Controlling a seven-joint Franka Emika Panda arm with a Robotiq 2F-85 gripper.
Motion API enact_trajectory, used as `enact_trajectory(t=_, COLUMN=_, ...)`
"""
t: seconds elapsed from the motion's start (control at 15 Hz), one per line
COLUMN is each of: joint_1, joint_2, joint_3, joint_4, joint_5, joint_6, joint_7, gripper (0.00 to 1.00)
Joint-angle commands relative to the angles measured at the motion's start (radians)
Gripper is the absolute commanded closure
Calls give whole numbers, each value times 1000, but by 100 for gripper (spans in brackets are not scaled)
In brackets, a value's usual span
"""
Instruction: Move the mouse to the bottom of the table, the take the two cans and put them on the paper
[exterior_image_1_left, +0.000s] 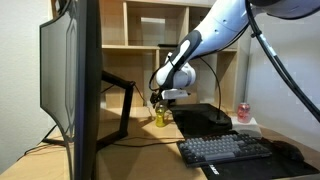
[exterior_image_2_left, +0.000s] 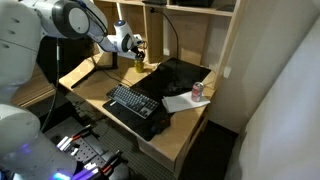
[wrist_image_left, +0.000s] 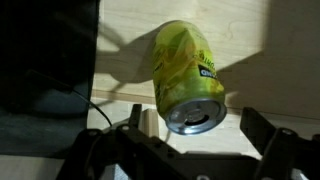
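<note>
The yellow-green can stands on the light-wood table at the back, also visible in both exterior views. My gripper is open, just above it, with a finger on each side of its silver top and a gap to both fingers. It also shows in both exterior views. The red-pink can stands on the white paper. A dark rounded shape that looks like the mouse lies beside the keyboard.
A black keyboard lies on the black mat. A large monitor fills one side. A light-wood shelf unit stands behind the table. A dark cable runs near the can.
</note>
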Motion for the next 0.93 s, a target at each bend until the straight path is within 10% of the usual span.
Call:
enact_trajectory(t=0.0, joint_1=-24, joint_2=15, joint_3=34, joint_4=15, joint_5=30, joint_6=-14, joint_7=-17, gripper=0)
enact_trajectory(t=0.2, joint_1=-24, joint_2=23, joint_3=34, joint_4=17, joint_5=34, joint_6=11, joint_7=-19, gripper=0)
enact_trajectory(t=0.27, joint_1=-24, joint_2=24, joint_3=35, joint_4=19, joint_5=34, joint_6=8, joint_7=-20, gripper=25)
enact_trajectory(t=0.87, joint_1=-9, joint_2=13, joint_3=9, joint_4=23, joint_5=24, joint_6=-21, joint_7=-1, gripper=64)
